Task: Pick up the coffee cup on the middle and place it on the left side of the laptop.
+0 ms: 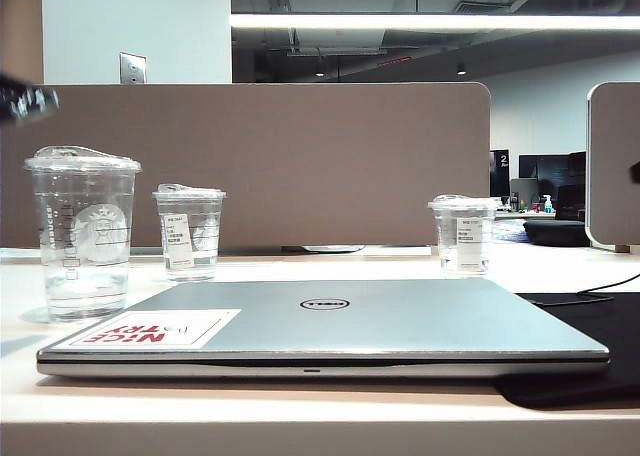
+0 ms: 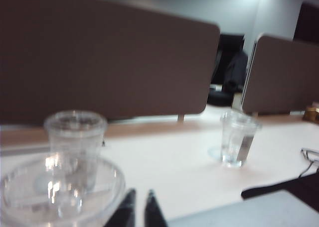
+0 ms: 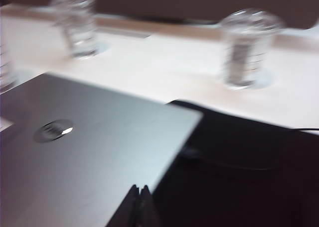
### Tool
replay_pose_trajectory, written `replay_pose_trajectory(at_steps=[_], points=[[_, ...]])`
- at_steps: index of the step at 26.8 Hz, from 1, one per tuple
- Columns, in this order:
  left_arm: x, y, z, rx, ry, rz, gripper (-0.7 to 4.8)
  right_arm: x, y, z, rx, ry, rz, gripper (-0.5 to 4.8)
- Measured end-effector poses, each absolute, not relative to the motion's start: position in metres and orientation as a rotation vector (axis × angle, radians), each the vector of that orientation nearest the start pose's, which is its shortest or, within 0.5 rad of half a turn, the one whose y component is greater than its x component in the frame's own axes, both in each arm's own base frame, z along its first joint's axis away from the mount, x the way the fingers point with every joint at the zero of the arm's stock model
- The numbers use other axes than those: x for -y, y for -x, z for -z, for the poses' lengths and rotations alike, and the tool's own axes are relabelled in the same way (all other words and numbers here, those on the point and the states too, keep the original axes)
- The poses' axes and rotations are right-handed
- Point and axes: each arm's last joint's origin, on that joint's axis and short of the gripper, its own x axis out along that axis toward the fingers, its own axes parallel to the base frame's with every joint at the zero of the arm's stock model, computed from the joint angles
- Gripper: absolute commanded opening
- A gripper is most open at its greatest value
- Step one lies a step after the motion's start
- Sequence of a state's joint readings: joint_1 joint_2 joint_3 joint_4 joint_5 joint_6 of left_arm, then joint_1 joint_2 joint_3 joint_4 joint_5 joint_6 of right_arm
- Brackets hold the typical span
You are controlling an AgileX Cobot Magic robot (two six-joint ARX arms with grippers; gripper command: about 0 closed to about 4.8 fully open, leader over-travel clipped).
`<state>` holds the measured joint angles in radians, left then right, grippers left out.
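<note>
Clear plastic marked the coffee cup (image 1: 82,234): the tallest of three, lidded, standing upright on the pale table (image 1: 300,416) just off the left edge of the laptop (image 1: 330,326), toward the back, on the side that carries the red-and-white sticker (image 1: 150,328). It seemed to be on the left side of the laptop already, so the placing looked done or nearly so.

The left gripper (image 2: 139,209) hung above and just beside the cup (image 2: 60,192), whose lid lay close under the wrist camera, toward the side away from the laptop. Its dark fingertips (image 2: 127,207) stood nearly together with only a thin slit between them and nothing in it; they did not touch the cup. In the exterior view only a dark blur at the upper left edge could be taken for that arm. The cup's long axis ran straight up, and the left arm was plainly the nearer one, so any further nudge would fall to it.

The right gripper (image 3: 139,207) hovered over the laptop's near right edge (image 3: 99,157), its tips pressed together and empty, well apart from the cup. Two shorter cups (image 1: 189,233) (image 1: 464,234) stood further back.
</note>
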<state>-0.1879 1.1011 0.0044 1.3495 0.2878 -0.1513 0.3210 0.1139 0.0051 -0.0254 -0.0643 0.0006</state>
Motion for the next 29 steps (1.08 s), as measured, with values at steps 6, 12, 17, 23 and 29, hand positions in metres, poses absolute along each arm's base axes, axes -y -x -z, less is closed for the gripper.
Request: replay_pose_trajectory(at_steps=[6, 12, 17, 23, 29], points=[[0.035, -0.138, -0.189, 0.284, 0.135, 0.495, -0.05, -0.013, -0.099, -0.159, -0.070, 0.001, -0.180, -0.05], [0.027, -0.116, -0.189, 0.203, 0.145, 0.364, -0.06, 0.002, -0.097, -0.164, -0.010, -0.001, -0.027, -0.05], [0.019, -0.095, -0.185, 0.199, 0.083, 0.237, -0.06, 0.003, -0.097, -0.163, -0.017, -0.001, -0.016, -0.05], [0.018, -0.096, -0.171, 0.035, 0.027, 0.172, -0.06, 0.002, -0.097, -0.163, -0.020, -0.001, -0.024, -0.05], [0.017, -0.096, -0.163, -0.021, 0.011, 0.143, -0.05, 0.002, -0.097, -0.163, -0.020, -0.001, -0.022, -0.05]])
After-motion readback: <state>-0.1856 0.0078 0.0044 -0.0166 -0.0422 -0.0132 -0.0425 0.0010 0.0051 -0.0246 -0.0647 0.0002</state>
